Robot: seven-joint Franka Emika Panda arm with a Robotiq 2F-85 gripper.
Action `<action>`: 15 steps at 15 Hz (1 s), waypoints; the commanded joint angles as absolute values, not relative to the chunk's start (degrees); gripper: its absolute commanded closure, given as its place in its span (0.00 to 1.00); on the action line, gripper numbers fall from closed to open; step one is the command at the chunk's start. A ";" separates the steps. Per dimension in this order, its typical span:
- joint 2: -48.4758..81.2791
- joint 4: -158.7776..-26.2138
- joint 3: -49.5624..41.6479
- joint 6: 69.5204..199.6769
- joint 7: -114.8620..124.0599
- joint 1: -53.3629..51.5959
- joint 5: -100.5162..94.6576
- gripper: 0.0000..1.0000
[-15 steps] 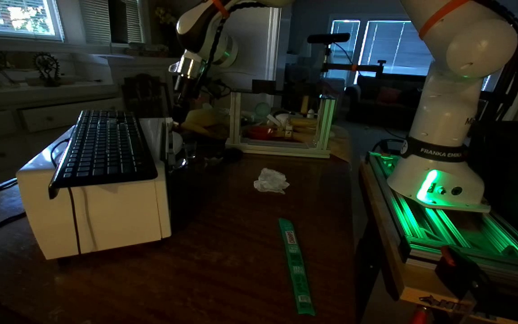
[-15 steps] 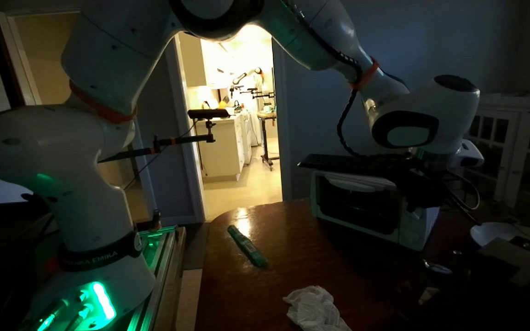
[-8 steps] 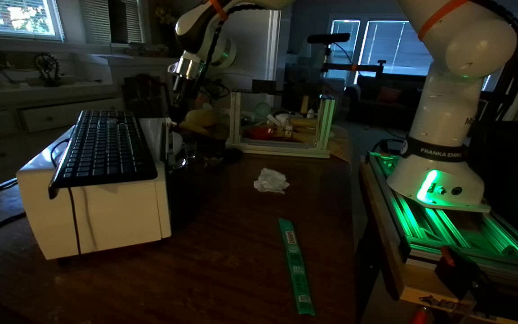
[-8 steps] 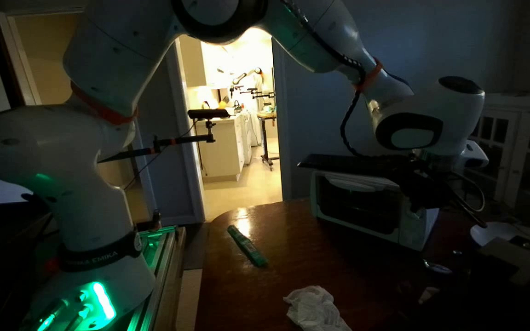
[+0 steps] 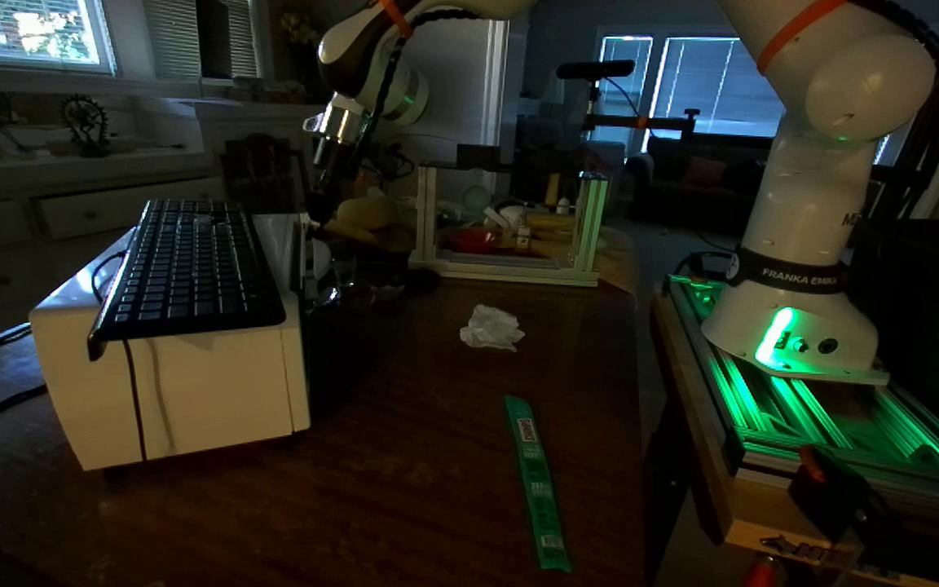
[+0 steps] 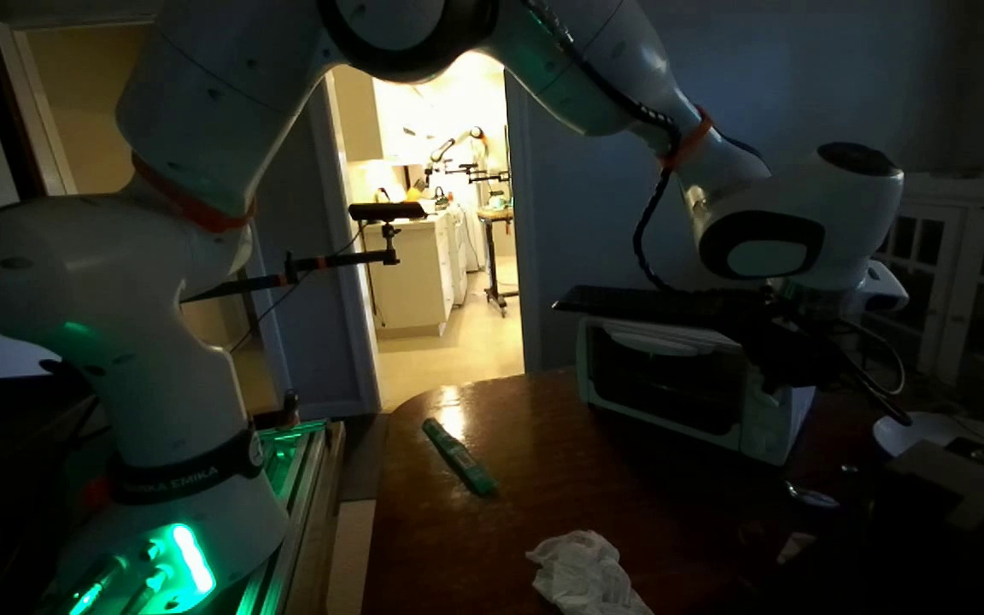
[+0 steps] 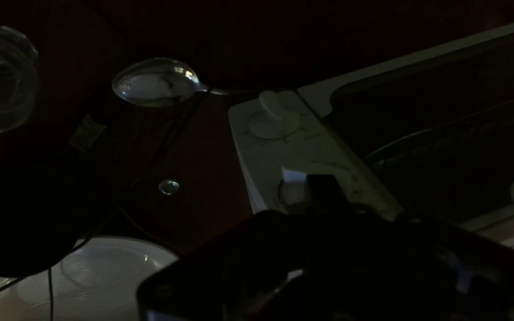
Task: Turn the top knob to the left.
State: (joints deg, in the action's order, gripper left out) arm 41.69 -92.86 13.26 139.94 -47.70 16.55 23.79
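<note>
The white toaster oven stands on the table in both exterior views. In the wrist view its control panel shows a lower knob near the table and an upper knob closer to me. The upper knob is partly covered by my dark gripper. My fingertips look shut together and sit right beside the raised part of this knob; whether they touch it is too dark to tell. In both exterior views the gripper is at the oven's front, at the knob end. The knobs are hidden there.
A black keyboard lies on the oven and overhangs its edges. A spoon, a clear cup and a white plate lie near the panel. A crumpled white wrapper and a green packet lie on the table.
The gripper and wrist have shifted slightly, to the right in an exterior view, mostly in the first half second. The oven and other objects have not visibly moved.
</note>
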 commanded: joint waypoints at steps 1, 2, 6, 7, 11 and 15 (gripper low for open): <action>41.87 -92.20 15.03 137.54 -51.11 17.94 24.56 1.00; 41.85 -92.17 15.19 137.15 -51.70 18.10 24.61 1.00; 42.11 -92.18 14.36 135.87 -52.18 17.41 23.79 1.00; 42.16 -92.18 14.25 135.35 -52.20 17.31 23.77 1.00; 42.27 -92.25 13.65 135.20 -52.02 16.69 23.33 1.00; 42.45 -92.37 13.31 135.96 -51.70 16.27 23.12 1.00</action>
